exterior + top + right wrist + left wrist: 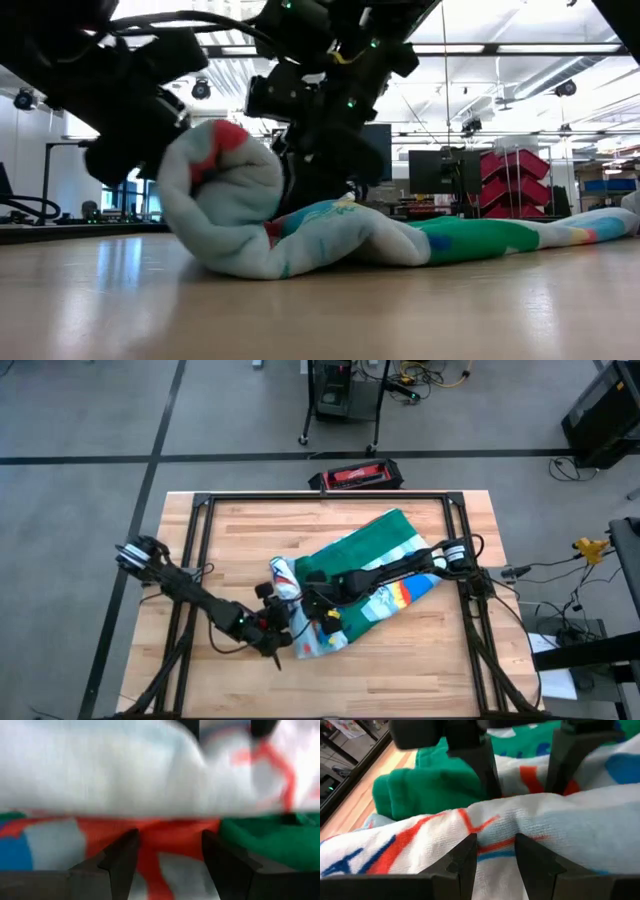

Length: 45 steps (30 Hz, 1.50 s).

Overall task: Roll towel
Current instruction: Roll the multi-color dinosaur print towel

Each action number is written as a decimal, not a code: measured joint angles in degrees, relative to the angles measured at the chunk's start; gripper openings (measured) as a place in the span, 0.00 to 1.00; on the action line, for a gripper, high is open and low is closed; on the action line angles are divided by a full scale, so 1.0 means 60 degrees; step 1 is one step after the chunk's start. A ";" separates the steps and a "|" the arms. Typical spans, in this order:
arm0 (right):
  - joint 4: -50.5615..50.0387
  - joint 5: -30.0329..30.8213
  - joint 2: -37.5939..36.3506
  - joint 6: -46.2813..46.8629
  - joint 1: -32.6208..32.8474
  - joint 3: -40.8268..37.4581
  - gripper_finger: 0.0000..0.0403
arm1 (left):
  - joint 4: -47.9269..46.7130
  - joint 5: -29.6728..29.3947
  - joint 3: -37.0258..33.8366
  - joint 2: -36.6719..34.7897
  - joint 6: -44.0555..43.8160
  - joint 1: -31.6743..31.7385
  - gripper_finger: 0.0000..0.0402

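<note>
The towel (pixel 395 555) lies slantwise on the wooden table (pixel 240 540), green back up at its far part. Its near-left end is turned over into a thick roll (pixel 220 190) with the striped dinosaur face outward, resting on the table. My left gripper (pixel 496 857) is at the roll's near-left side (pixel 283 628), shut on a ridge of it. My right gripper (pixel 170 855) reaches in from the right (pixel 318 600) and stands on the towel just behind the roll, cloth filling the gap between its fingers. My left gripper pinches a raised ridge of the roll's outer layer (pixel 495 837) between its two fingers, coming slanting down from the table's near-left side. The roll rests on the table. My right gripper has red-printed cloth (pixel 167 837) between its two fingers (pixel 487 775), slanting down from the right, behind the roll; one layer or several, I cannot tell.
A black frame rail (pixel 320 497) runs around the tabletop's far and side edges. Bare wood lies on the near side (pixel 400 670) and far left of the towel. A red and black case (pixel 358 476) sits on the floor past the far edge.
</note>
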 joint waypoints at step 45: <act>0.0124 0.0788 -0.1442 0.0676 0.0144 -0.2408 0.51 | -0.0350 0.2495 0.0066 0.0920 -0.0362 0.1213 0.29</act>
